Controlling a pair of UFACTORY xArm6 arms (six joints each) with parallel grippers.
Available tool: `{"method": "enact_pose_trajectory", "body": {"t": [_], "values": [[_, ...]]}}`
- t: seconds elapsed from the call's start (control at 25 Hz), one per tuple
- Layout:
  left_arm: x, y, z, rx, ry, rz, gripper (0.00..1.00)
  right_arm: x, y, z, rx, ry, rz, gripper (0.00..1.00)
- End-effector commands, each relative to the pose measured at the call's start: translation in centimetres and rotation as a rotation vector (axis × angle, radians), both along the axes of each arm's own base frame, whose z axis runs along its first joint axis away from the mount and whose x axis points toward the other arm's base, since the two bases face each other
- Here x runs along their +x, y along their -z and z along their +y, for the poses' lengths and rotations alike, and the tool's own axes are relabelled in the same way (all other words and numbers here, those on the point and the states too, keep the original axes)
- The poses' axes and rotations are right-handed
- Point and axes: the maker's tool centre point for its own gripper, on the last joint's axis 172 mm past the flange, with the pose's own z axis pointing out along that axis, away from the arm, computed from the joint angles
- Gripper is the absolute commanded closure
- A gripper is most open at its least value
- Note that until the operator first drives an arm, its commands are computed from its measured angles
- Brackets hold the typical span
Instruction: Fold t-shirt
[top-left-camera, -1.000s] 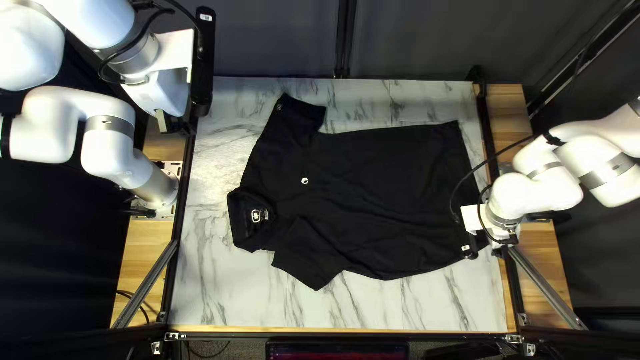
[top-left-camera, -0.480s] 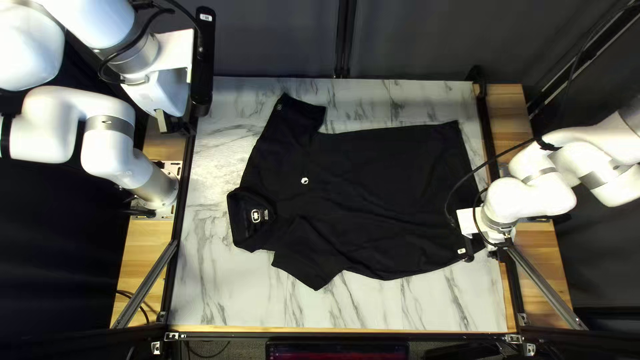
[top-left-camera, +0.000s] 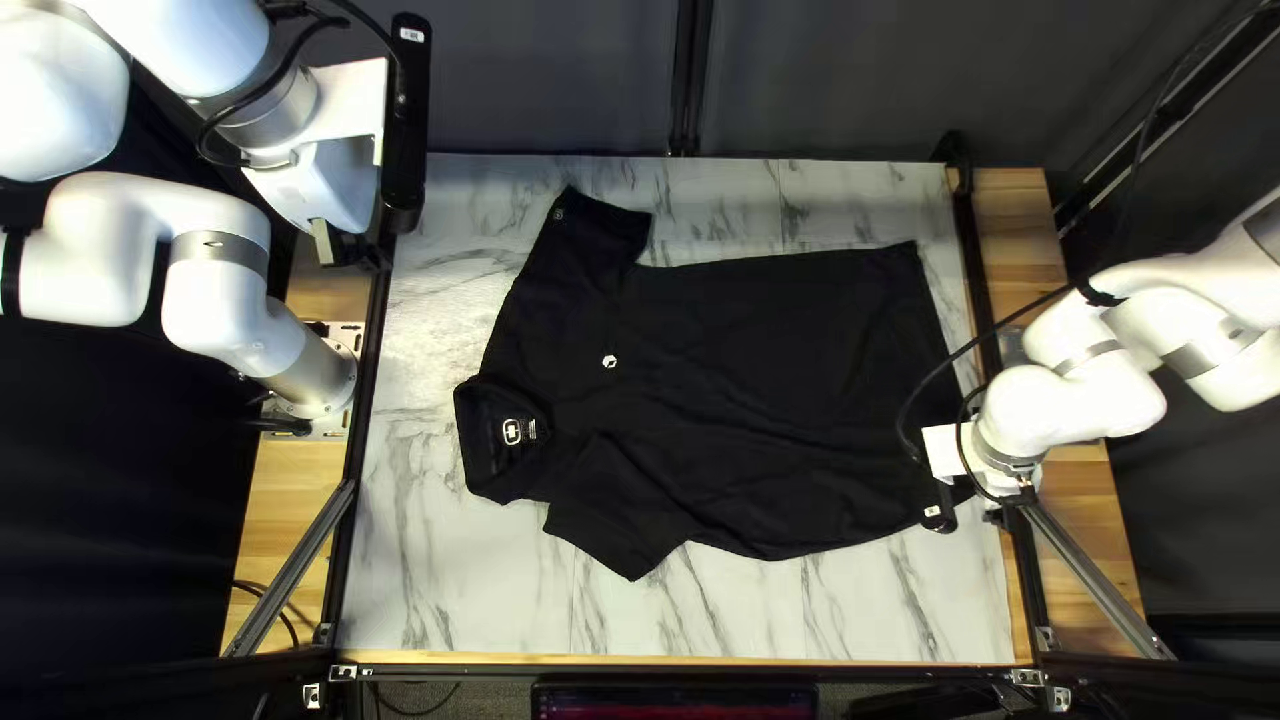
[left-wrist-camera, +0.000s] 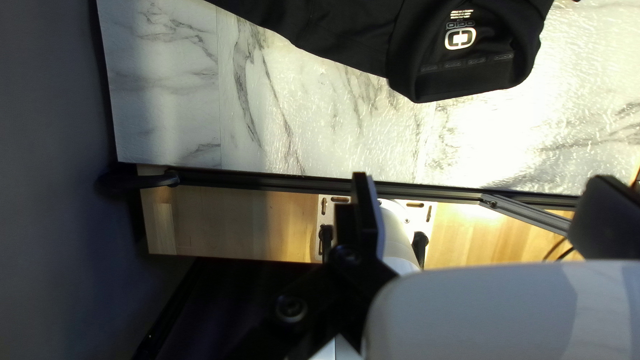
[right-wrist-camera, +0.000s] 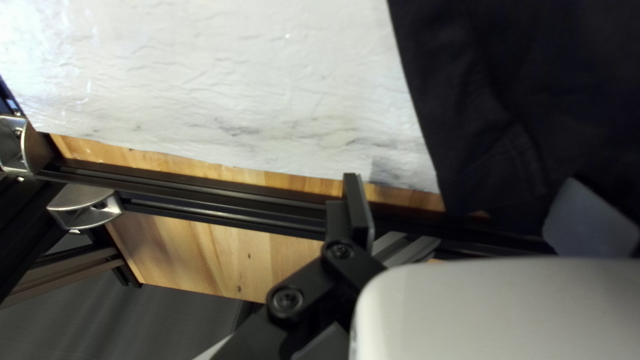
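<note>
Slightly nearer the table's front right corner now, the right gripper (top-left-camera: 1000, 499) hangs by the shirt hem, its fingers spread apart. The left gripper (top-left-camera: 347, 246), up over the left edge, gapes too. The black polo shirt (top-left-camera: 760, 400) lies flat, collar toward the table's (top-left-camera: 454, 600) left edge.

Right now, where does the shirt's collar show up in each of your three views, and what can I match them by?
Top left view: the collar is left of centre, at the shirt's end toward my left arm's base.
Left wrist view: across the black rail from that base.
Right wrist view: not in it; only another part of the shirt shows.
Shared landmark: the marbled tabletop.
</note>
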Motion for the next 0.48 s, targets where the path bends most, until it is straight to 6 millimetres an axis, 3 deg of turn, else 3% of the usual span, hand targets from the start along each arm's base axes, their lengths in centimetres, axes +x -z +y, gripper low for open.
{"method": "enact_pose_trajectory", "body": {"t": [0.04, 0.48], "values": [[0.00, 0.00, 0.00, 0.000, 0.000, 0.000, 0.00, -0.21, 0.03, 0.00, -0.008, 0.002, -0.003, 0.18], [0.00, 0.00, 0.00, 0.000, 0.000, 0.000, 0.00, -0.75, 0.37, -0.03, -0.034, -0.011, -0.009, 0.18]]}}
